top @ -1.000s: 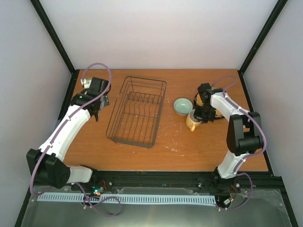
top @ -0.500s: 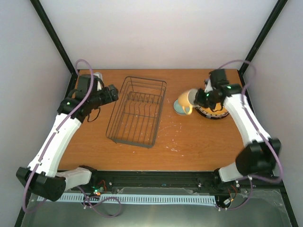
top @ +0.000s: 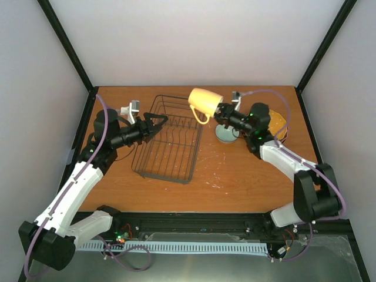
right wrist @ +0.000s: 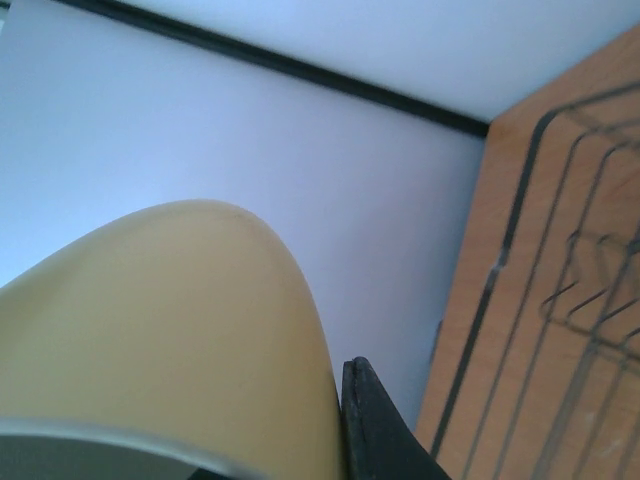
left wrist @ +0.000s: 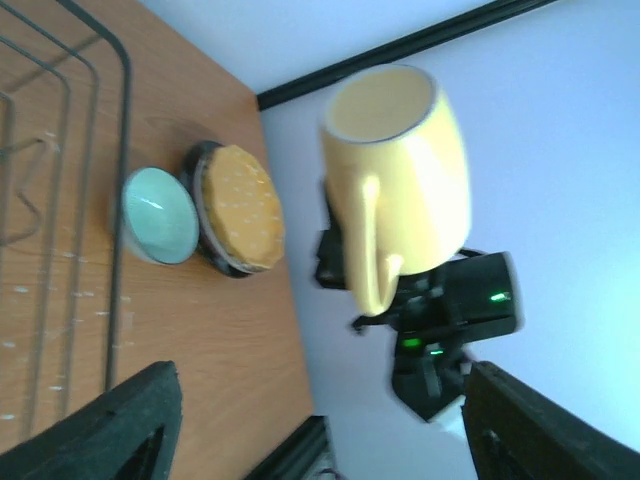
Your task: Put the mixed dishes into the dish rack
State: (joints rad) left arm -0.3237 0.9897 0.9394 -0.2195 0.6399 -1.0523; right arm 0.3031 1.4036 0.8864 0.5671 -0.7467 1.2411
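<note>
Starting at the near edge of the table (top: 235,182): both arm bases sit there, and a band of bare wood runs from them to the near rim of the dish rack (top: 161,175). The rack lies left of centre, its long side running near to far, with low wire sides. There is bare wood on its left up to the table edge and a wide strip on its right.

The left gripper (top: 157,121) hangs over the rack's far left rim, jaws spread wide with nothing between them. The left wrist view has both fingers (left wrist: 120,430) at the bottom corners, aimed at the mug.

The right gripper (top: 222,114) is clamped on the yellow mug (top: 205,100), holding it off the table, tipped on its side, handle hanging down. In the top view the mug overlaps the rack's far right corner; its height above the wire is unclear. A gap across the rack's far end separates the mug from the left gripper. In the right wrist view one dark finger (right wrist: 375,425) presses against the mug.

The mint-green bowl (left wrist: 158,215) sits on the table right of the rack, apart from its rim. Just beside it, farther right, the orange white-dotted plate (left wrist: 242,205) lies on a dark-rimmed plate (left wrist: 225,268).

The table's far edge meets the back wall (top: 194,41), and black frame posts (top: 67,44) rise from the far corners.
</note>
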